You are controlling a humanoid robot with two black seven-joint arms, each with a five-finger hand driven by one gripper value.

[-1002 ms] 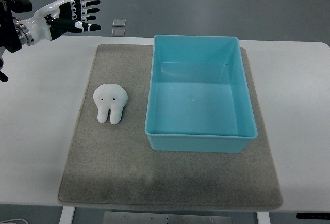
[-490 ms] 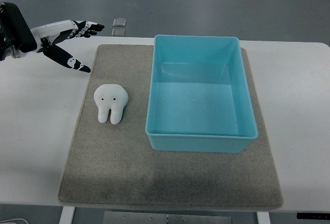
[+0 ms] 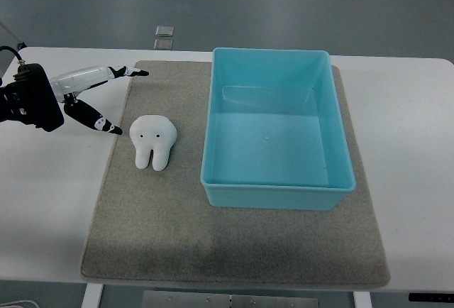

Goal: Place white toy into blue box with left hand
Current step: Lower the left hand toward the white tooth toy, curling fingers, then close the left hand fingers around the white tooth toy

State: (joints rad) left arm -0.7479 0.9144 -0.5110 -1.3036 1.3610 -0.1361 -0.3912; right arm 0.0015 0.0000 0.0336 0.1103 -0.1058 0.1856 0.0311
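A white tooth-shaped toy lies on the grey mat, left of the blue box. The box stands open and holds nothing. My left hand comes in from the left edge and hovers just left of the toy, apart from it. Its fingers are spread, the thumb pointing down toward the mat, and it holds nothing. The right arm is out of view.
The mat lies on a white table. Two small grey squares lie on the floor beyond the table's far edge.
My left hand has come down and nearer, from above the table's far left corner to just left of the toy, and has turned sideways. The toy and box have not moved.
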